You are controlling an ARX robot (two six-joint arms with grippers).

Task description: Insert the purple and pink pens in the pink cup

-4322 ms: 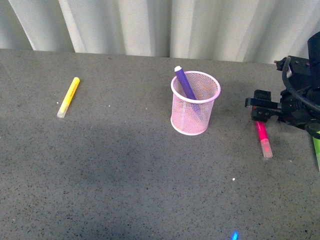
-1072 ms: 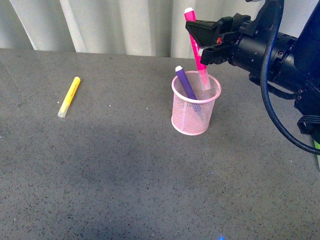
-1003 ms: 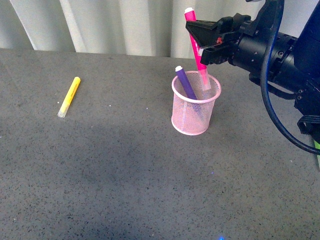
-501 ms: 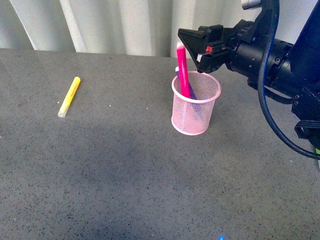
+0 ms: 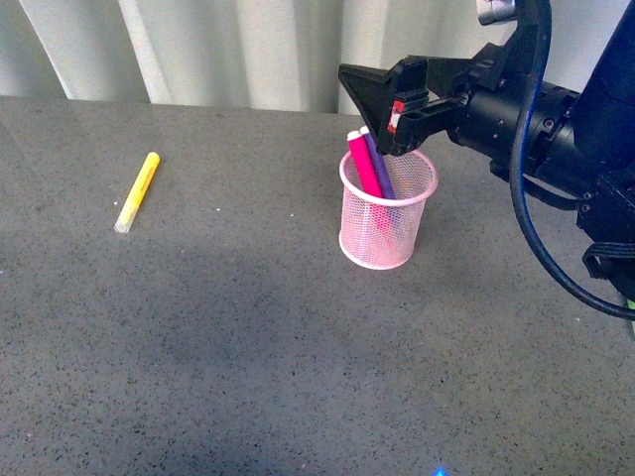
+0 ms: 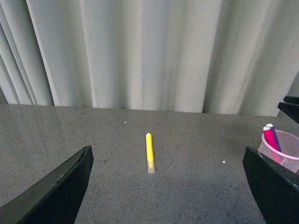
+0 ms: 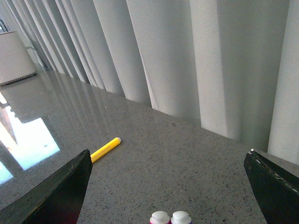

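Grey tabletop (image 5: pixel 248 327); cupped pens (image 5: pixel 369 171) left-tilted.

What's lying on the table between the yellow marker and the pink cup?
Nothing; in the front view the grey tabletop is bare between the yellow marker and the pink cup.

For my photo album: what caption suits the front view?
Pink pen and purple pen stand in the pink cup; the right tool hovers open above.
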